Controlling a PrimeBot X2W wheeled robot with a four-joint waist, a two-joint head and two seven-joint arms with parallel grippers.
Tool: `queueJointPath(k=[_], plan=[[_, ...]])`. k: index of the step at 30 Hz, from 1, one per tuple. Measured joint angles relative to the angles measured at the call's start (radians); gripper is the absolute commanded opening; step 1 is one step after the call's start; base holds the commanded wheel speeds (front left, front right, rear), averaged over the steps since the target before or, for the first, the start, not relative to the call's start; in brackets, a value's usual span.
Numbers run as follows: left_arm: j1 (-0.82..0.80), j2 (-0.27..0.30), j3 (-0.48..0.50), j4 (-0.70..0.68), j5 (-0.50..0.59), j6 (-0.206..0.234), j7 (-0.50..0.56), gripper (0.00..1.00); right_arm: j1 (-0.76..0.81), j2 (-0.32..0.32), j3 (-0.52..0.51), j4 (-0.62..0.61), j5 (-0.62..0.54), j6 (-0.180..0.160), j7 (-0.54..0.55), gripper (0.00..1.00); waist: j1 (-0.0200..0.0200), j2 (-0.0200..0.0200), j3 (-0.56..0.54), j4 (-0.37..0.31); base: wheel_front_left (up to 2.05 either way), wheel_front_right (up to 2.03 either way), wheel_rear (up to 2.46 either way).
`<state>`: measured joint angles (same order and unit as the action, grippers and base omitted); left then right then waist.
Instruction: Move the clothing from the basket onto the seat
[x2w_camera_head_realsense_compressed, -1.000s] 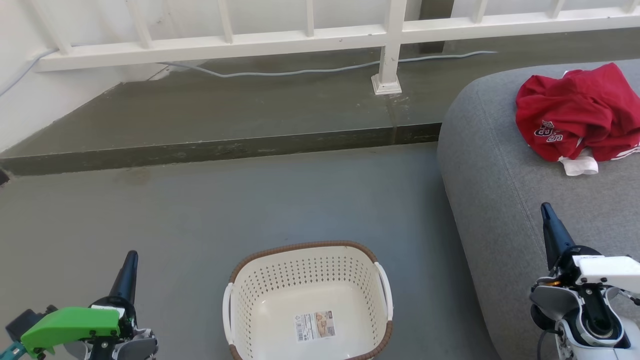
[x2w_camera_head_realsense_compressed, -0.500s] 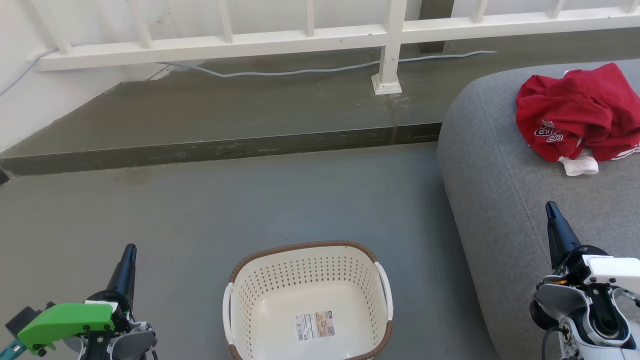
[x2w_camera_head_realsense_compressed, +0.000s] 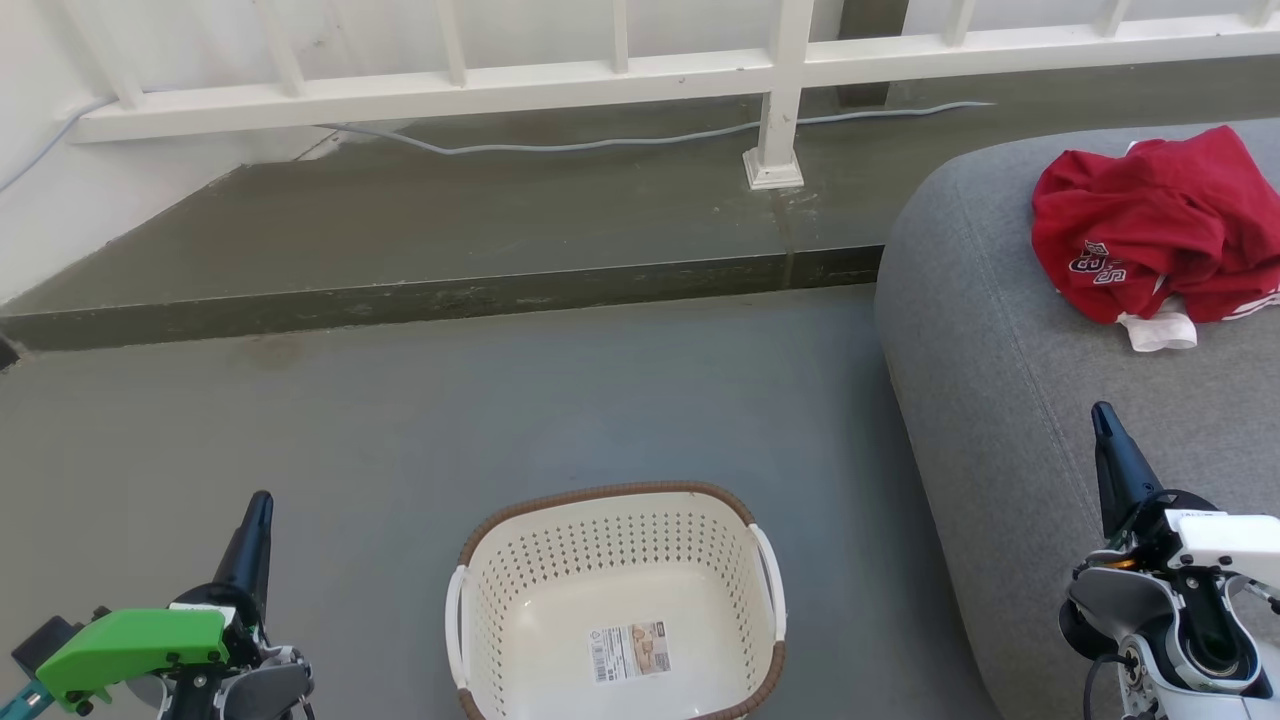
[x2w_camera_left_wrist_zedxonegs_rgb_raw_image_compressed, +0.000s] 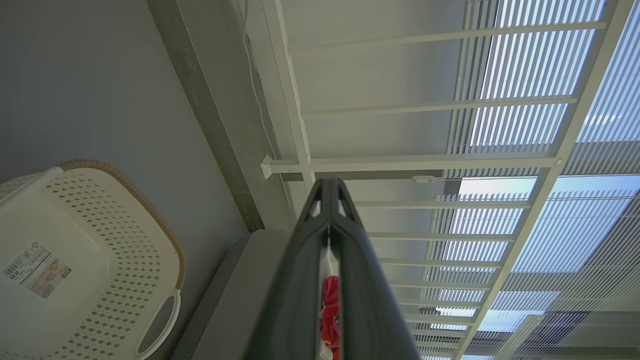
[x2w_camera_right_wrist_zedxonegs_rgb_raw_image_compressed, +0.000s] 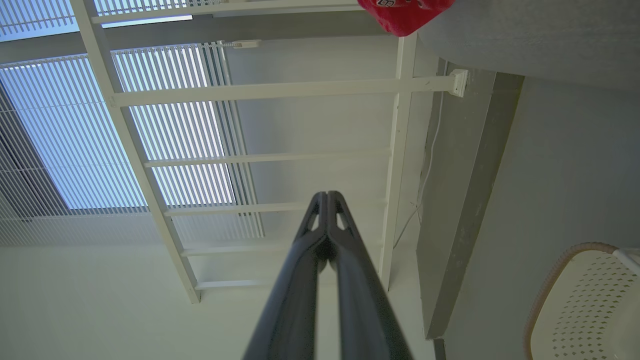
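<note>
The red clothing (x2w_camera_head_realsense_compressed: 1150, 225) with white lettering lies in a crumpled heap on the big grey seat (x2w_camera_head_realsense_compressed: 1010, 400) at the upper right. The white perforated basket (x2w_camera_head_realsense_compressed: 520, 600) with its brown rim stands on the floor at the bottom centre, holding nothing but a label sticker (x2w_camera_head_realsense_compressed: 628, 652). My left gripper (x2w_camera_head_realsense_compressed: 258, 503) is shut and hangs over the floor to the left of the basket. My right gripper (x2w_camera_head_realsense_compressed: 1100, 415) is shut over the seat's near part, well short of the clothing. In the left wrist view the basket (x2w_camera_left_wrist_zedxonegs_rgb_raw_image_compressed: 125, 240) sits at the lower left, and a strip of red clothing (x2w_camera_left_wrist_zedxonegs_rgb_raw_image_compressed: 330, 310) shows between the fingers.
A raised concrete step (x2w_camera_head_realsense_compressed: 440, 290) runs across the floor behind the basket. A white railing (x2w_camera_head_realsense_compressed: 620, 75) with a post (x2w_camera_head_realsense_compressed: 775, 120) and a grey cable (x2w_camera_head_realsense_compressed: 560, 145) stands on it. Bare grey floor (x2w_camera_head_realsense_compressed: 500, 400) lies between the step, basket and seat.
The left gripper has barely moved and the right gripper has shifted a little to the right since one second ago. Clothing and basket have not moved.
</note>
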<state>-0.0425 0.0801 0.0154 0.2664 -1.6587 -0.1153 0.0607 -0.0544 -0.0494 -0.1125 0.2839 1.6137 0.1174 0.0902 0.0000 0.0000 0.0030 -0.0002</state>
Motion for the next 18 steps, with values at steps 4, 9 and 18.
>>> queueJointPath(k=[4,9,18], plan=[[0.0,0.0,0.0,0.002,0.0,0.0,0.0,0.0,0.0,0.0,0.0,0.0,0.0,0.001,0.0,0.0,0.0,0.0,0.0,0.0,0.0,0.0,0.0],[0.0,0.0,0.001,0.006,0.0,0.0,0.0,0.0,0.0,0.0,-0.001,0.0,0.0,0.001,0.0,0.0,0.0,0.0,0.0,0.0,0.0,0.0,0.0],[-0.001,0.0,0.002,0.008,0.0,0.0,0.0,0.0,0.0,0.0,-0.002,-0.001,0.0,0.002,0.0,0.0,0.0,0.0,0.0,0.0,0.0,0.0,0.0]])
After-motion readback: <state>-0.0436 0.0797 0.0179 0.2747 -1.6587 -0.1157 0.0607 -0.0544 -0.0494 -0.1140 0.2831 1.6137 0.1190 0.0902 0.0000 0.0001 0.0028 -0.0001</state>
